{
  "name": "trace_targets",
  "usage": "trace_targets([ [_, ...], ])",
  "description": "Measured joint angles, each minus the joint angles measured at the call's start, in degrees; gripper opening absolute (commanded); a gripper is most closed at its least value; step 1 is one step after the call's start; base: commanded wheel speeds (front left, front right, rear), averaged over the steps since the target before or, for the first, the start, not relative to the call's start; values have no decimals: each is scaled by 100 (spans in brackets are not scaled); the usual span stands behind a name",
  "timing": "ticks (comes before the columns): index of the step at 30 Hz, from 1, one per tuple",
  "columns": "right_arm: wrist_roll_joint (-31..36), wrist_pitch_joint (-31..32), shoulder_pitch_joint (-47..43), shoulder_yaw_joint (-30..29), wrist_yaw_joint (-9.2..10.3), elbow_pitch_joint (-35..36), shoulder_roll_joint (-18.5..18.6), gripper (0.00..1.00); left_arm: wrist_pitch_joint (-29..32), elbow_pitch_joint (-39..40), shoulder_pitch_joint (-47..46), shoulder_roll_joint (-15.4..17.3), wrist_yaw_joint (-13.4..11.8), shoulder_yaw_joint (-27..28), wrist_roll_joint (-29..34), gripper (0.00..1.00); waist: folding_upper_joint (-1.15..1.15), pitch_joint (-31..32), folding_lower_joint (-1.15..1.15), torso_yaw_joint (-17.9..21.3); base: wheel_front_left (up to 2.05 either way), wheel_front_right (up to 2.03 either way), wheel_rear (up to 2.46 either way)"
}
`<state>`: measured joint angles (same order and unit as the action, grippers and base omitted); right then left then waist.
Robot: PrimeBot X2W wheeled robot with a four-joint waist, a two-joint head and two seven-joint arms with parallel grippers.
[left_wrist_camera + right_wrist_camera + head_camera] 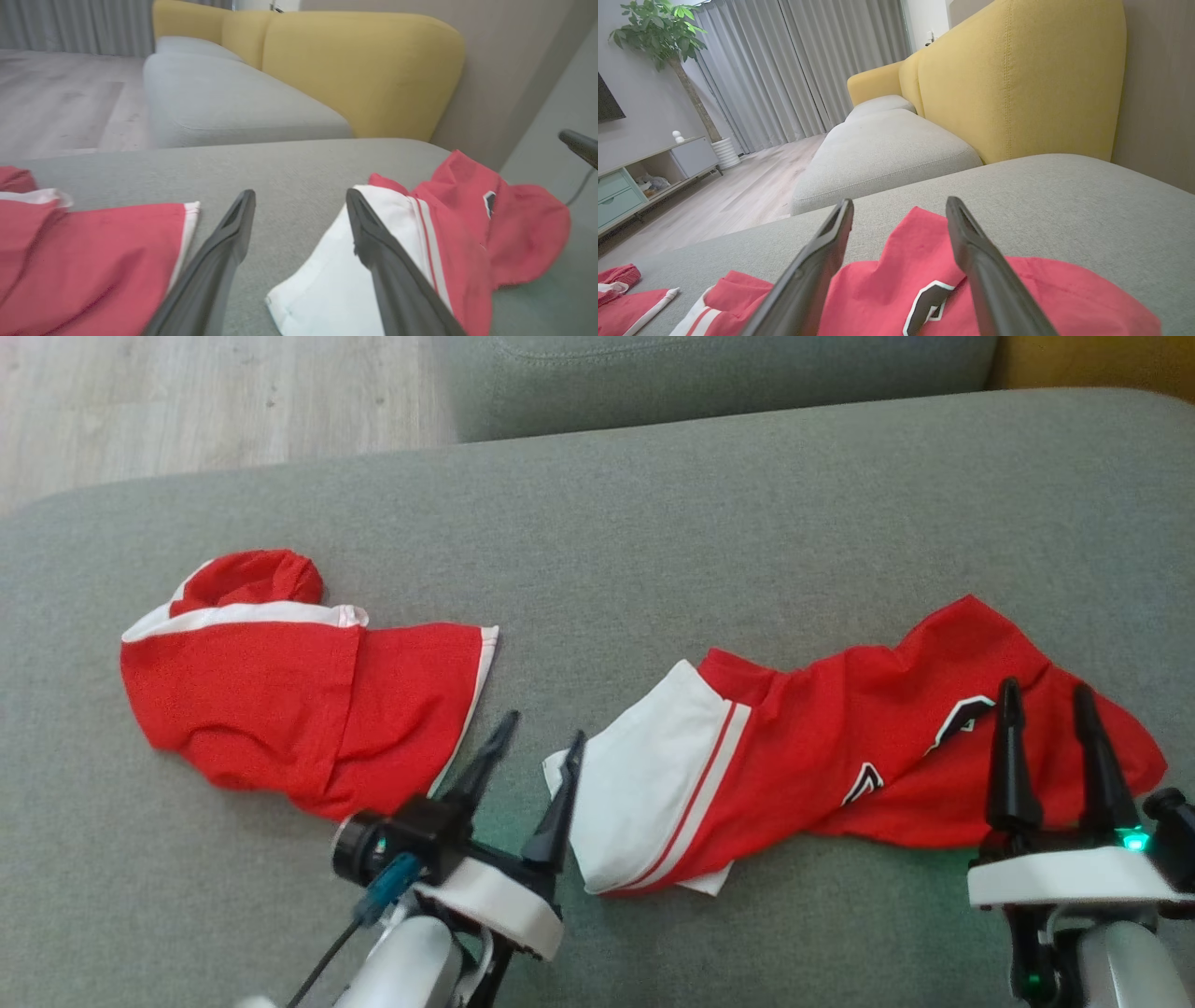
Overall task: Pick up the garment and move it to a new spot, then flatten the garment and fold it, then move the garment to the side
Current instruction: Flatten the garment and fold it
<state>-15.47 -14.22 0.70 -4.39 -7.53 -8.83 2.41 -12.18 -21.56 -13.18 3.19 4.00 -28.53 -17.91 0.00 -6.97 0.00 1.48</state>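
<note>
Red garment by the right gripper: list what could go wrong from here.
1. The garment lies bunched, so the open right gripper may pinch several layers at once.
2. The open left gripper sits between it and a second red garment; it could catch the wrong hem.

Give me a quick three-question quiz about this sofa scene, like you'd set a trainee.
1. True or false: both arms' jaws stand open.
2. The red jersey with a white panel and black-and-white lettering lies: A) crumpled on the grey fabric sofa cushion; B) folded in a basket; C) hung on a hook.
3. How many separate red garments lie on that cushion?
Key: 1 true. 2 A. 3 two: the jersey and a red garment with white trim.
</note>
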Motion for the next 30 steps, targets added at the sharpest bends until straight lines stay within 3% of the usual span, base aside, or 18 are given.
trace_targets([
  [3, 0, 0, 41, -1, 0, 26, 1, 100, 470, -352, -113, -5, 77, -198, -67, 100, 0, -81, 0, 32, 0, 0, 0],
  [6, -5, -2, 120, 47, 0, 45, 1, 100, 731, -649, -166, -9, -18, -242, -65, 100, 0, -138, 0, 91, 0, 0, 0],
  [10, -32, -10, 135, 112, 0, 59, 1, 100, 942, -985, -355, -4, -203, -252, 1, 100, 0, -217, 0, 193, 0, 0, 0],
  [23, -118, -14, 139, 89, 0, 43, 1, 100, 1495, -1300, -588, 3, -157, -394, -10, 100, 0, -299, 0, 427, 0, 0, 0],
  [24, -118, -14, 139, 94, 0, 36, 1, 100, 1494, -1298, -589, 8, -158, -408, -10, 44, 0, -292, 0, 430, 0, 0, 0],
  [25, -118, -14, 139, 103, 0, 27, 1, 100, 1486, -1295, -590, 10, -158, -408, -10, 0, 0, -284, 0, 432, 0, 0, 0],
  [30, -118, -14, 139, 121, 0, -20, 1, 100, 962, -998, -589, 53, -201, -426, -4, 0, 0, -217, 0, 427, 0, 0, 0],
])
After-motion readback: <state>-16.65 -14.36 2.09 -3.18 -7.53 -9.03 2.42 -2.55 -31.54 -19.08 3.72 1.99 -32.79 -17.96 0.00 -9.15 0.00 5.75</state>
